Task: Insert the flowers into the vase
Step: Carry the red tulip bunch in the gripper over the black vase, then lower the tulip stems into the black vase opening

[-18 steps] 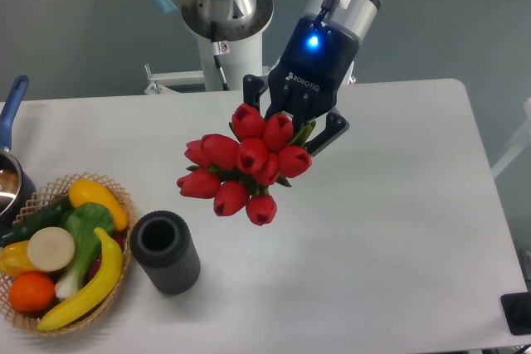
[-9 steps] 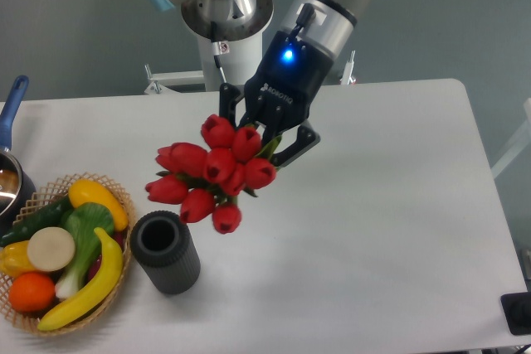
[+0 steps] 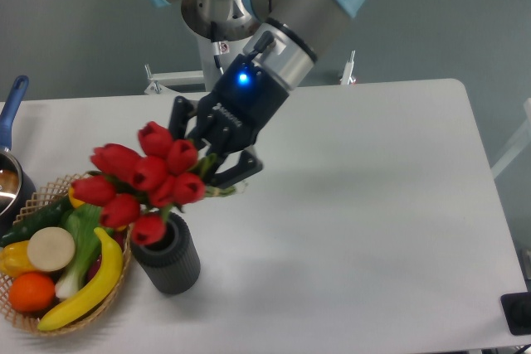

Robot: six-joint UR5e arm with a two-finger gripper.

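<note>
**Tulips arrive over the vase**

Leftward and downward the black two-finger gripper (image 3: pixel 217 157) has carried the bunch of red tulip buds with green stems (image 3: pixel 143 180), which now hangs over the short ribbed dark-grey cylindrical vase (image 3: pixel 168 256), lowest bud at its mouth.

Buds lead and the stems point back toward the jaws, so pushing down could jam the heads or tip the vase toward the woven wicker basket (image 3: pixel 116 192). The jaws are clamped on the stems.
</note>
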